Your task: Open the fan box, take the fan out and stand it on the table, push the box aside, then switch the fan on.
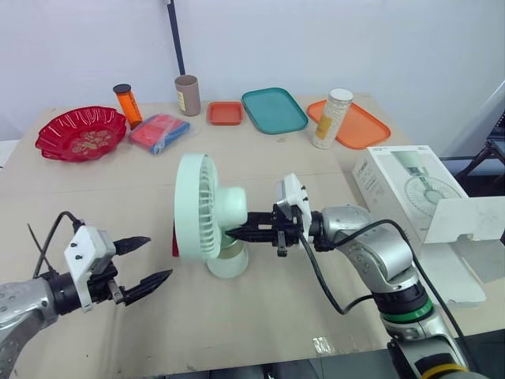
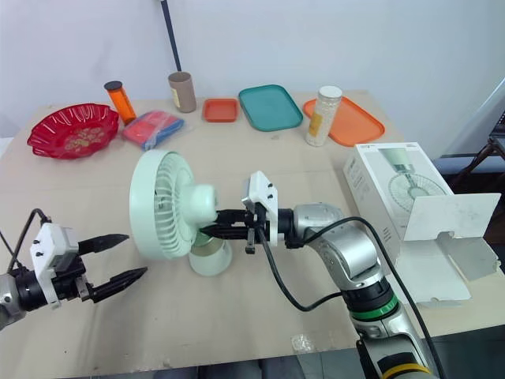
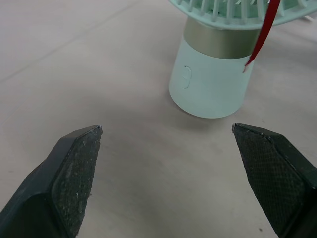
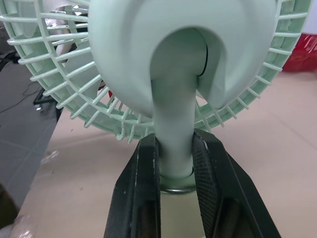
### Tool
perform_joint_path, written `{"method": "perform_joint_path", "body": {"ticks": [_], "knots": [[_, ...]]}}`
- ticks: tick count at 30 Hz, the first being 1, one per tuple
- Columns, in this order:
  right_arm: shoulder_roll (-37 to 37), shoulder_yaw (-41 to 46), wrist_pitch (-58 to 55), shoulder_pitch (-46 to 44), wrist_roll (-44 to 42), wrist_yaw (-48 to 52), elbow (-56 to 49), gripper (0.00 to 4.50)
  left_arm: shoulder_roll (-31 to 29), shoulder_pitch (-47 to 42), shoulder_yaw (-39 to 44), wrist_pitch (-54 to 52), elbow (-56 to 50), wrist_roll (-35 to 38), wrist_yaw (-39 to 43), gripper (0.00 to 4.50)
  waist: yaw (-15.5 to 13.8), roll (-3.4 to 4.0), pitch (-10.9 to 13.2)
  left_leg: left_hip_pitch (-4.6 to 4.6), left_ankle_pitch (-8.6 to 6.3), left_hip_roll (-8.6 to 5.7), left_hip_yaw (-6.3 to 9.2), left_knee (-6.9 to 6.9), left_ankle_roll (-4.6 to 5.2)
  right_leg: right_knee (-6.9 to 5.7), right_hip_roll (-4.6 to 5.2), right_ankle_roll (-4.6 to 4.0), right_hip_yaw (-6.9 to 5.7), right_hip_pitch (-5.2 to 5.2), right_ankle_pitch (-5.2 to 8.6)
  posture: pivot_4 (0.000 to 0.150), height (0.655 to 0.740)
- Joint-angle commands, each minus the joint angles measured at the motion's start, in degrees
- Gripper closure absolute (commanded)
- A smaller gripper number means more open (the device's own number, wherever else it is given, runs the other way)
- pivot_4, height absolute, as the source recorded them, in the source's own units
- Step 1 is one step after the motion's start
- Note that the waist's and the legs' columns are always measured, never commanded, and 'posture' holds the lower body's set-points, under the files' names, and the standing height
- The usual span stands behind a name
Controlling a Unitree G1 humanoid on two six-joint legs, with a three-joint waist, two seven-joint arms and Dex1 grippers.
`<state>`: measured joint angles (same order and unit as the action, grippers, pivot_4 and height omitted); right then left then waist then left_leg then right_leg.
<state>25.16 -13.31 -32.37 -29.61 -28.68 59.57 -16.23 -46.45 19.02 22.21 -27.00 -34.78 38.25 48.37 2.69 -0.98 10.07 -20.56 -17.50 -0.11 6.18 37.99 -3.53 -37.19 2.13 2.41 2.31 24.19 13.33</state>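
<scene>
While the fan (image 1: 207, 209) stands upright on its base near the middle of the bench (image 1: 316, 158), I see my right tool (image 1: 241, 231) reaching in from the right, its two black fingers (image 4: 143, 188) pressed against either side of the slim neck just below the motor housing. The fan is pale mint green: a round ribbed grille faces my left side, a smooth domed housing sits behind it, and the cylindrical base has a dull gold band around its top. In the left wrist view an oval button (image 3: 185, 78) shows on the side of the base, and a thin red strip (image 3: 262, 34) hangs down from the grille. My left tool (image 1: 158, 257) hovers low over the bench to the left of the fan, fingers spread wide with nothing between them, pointing at the base but apart from it. The white box (image 1: 402, 189), printed with a fan picture, lies at the bench's right side with its flap hanging open.
</scene>
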Motion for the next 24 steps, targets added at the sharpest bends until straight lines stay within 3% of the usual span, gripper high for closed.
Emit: {"method": "perform_joint_path", "body": {"ticks": [1,8,9,13,24], "knots": [[0.1,0.4,3.3,0.1,-0.4,1.2,-3.6,4.15,0.6,-0.6,-1.2,1.9,-0.3,-1.2,1.1,0.55,0.0,0.00,0.0,0.00,0.00,0.00,0.00,0.00,0.00,0.00,0.00,0.00,0.00,0.00,0.00,0.150,0.7400],[0.4,-0.2,6.0,1.0,0.8,2.1,-2.5,4.15,3.5,-2.3,-7.1,4.6,1.9,-4.5,1.9,2.78,0.0,0.00,0.0,0.00,0.00,-0.01,-0.01,0.02,0.00,-0.01,0.02,0.01,0.01,-0.01,-0.01,0.150,0.7400],[0.4,-0.2,6.3,1.1,0.9,2.2,-2.3,4.15,3.8,-2.8,-8.0,4.9,2.3,-5.0,2.0,3.32,0.0,0.00,0.0,0.00,0.00,-0.01,0.00,0.02,0.00,-0.01,0.02,0.01,0.01,-0.01,-0.01,0.150,0.7400],[0.8,-0.4,6.8,1.4,1.4,3.0,-2.0,4.15,5.1,-6.0,-11.4,5.9,4.7,-6.8,2.2,4.47,-0.1,-0.01,0.0,0.00,0.01,-0.02,0.00,0.04,-0.01,-0.02,0.03,0.02,0.01,-0.02,-0.01,0.150,0.7400],[0.9,-1.2,7.5,1.4,2.5,3.5,-1.2,4.15,7.6,-11.1,-15.9,7.2,7.8,-9.3,2.3,4.47,-0.1,-0.02,0.0,0.00,0.00,-0.02,0.00,0.06,0.00,-0.05,0.03,0.01,0.01,-0.01,-0.02,0.150,0.7400]]}}
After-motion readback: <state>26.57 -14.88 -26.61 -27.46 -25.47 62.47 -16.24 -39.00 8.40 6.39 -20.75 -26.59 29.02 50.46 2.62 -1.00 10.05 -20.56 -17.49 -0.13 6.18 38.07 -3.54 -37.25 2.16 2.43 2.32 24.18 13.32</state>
